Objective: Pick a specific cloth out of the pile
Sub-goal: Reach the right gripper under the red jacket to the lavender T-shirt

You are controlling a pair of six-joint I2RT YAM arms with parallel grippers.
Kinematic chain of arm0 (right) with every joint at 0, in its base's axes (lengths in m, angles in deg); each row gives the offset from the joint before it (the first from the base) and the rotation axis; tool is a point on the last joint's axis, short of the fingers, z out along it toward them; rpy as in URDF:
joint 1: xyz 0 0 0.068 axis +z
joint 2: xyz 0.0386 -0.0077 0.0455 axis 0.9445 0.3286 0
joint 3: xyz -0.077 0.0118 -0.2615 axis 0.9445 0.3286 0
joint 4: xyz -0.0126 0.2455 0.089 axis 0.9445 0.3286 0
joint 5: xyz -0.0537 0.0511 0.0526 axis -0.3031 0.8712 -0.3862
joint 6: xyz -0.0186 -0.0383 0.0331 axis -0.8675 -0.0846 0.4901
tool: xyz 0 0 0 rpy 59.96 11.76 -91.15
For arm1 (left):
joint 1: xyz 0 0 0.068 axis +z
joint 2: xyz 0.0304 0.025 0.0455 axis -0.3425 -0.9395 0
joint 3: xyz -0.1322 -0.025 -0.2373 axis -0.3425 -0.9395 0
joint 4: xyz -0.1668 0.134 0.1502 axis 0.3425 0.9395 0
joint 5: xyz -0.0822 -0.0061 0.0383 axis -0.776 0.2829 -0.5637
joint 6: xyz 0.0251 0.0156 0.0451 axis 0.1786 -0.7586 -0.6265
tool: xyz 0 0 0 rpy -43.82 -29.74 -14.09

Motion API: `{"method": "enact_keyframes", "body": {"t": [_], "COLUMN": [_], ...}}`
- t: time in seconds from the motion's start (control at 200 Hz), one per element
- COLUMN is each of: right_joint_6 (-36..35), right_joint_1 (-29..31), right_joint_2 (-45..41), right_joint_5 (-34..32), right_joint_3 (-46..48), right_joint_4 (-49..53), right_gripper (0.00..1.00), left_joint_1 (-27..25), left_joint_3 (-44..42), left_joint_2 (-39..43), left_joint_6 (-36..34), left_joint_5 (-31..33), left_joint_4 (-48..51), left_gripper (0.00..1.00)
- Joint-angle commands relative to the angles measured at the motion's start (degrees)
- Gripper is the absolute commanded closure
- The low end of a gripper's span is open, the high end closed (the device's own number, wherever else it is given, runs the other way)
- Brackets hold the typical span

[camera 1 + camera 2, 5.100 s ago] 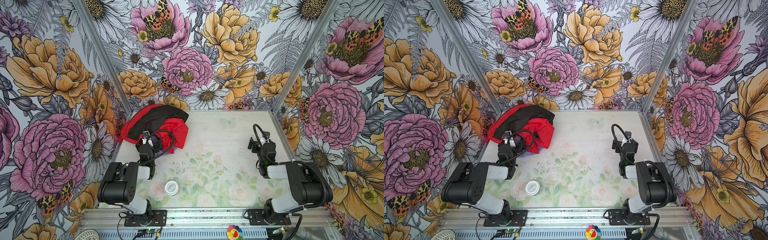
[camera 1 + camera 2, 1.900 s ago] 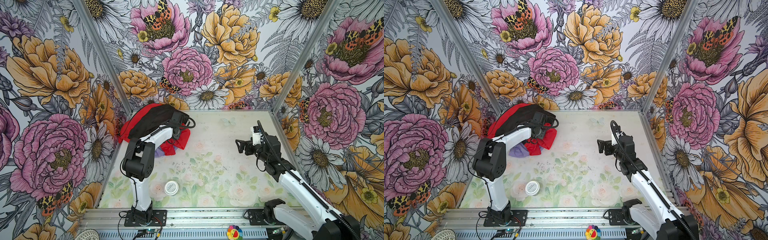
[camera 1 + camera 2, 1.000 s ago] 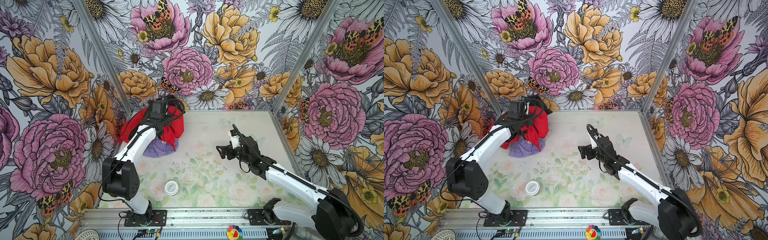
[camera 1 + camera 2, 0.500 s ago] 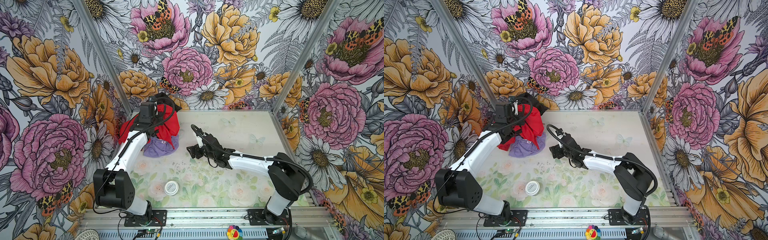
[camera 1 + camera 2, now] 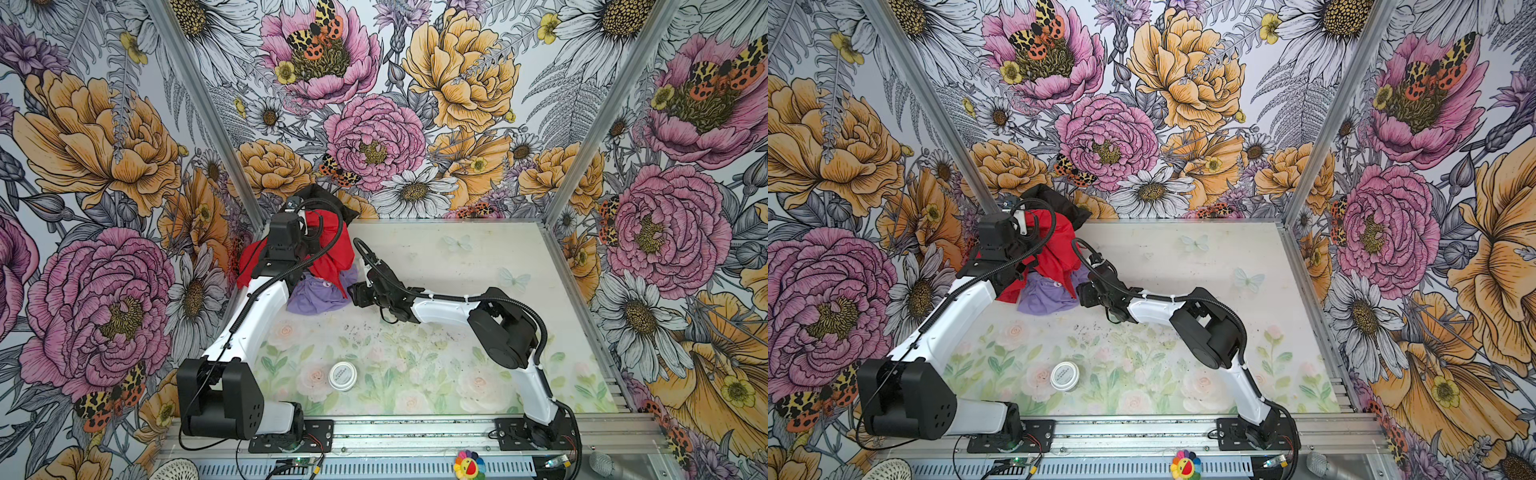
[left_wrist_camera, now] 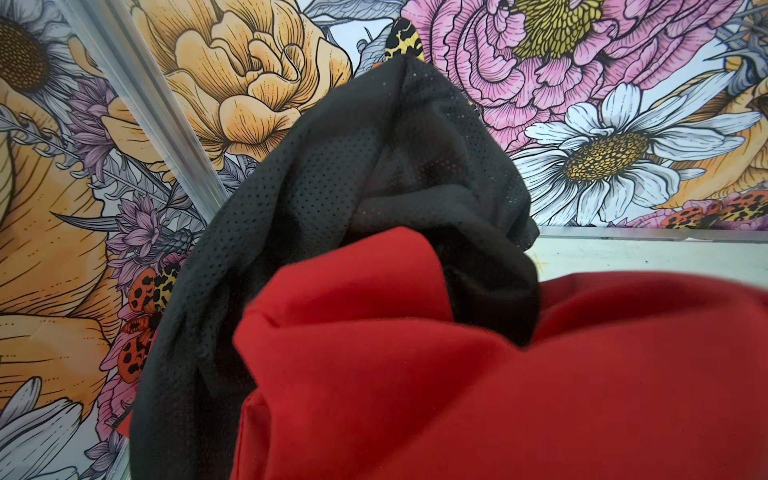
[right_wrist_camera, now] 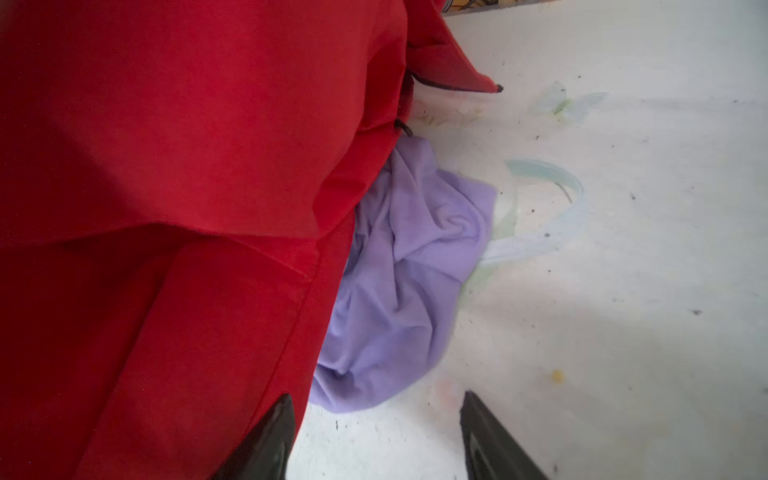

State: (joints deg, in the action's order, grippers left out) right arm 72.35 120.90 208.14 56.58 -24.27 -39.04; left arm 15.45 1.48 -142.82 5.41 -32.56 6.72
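Gaping R claw (image 7: 376,401) beside cloth (image 7: 407,270); L claw (image 5: 309,235) clamping red cloth (image 5: 337,254)

In a top view, the lavender cloth (image 5: 316,297) has bare table (image 5: 324,332) at 6 o'clock, free down to the round tin (image 5: 343,376). The hanging red cloth (image 5: 336,253) overlaps its 12 o'clock edge. The left arm (image 5: 266,307) blocks 9 o'clock, and the right hand (image 5: 358,293) fills 3 o'clock.

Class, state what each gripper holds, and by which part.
The left gripper pinches a raised bunch of the red cloth, exact spot hidden; black cloth drapes beside it. The right gripper, open beside the lavender cloth, holds nothing.
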Motion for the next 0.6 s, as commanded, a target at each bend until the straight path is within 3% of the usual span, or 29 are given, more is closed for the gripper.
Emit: {"method": "enact_keyframes", "body": {"t": [0.0,0.595], "right_joint_6": [-1.11,-6.59], "right_joint_1": [0.72,1.81], "right_joint_2": [3.08,17.53], "right_joint_5": [-2.00,-5.56], "right_joint_3": [-4.95,-23.42], "right_joint_4": [3.36,9.80], "right_gripper": [0.39,0.59], "left_joint_1": [0.66,1.07], "left_joint_3": [-0.13,-1.19], "left_joint_2": [2.16,2.51], "left_joint_6": [1.15,1.76], "left_joint_5": [0.75,0.74], "left_joint_4": [-6.27,-7.47], "left_gripper": [1.00,1.00]}}
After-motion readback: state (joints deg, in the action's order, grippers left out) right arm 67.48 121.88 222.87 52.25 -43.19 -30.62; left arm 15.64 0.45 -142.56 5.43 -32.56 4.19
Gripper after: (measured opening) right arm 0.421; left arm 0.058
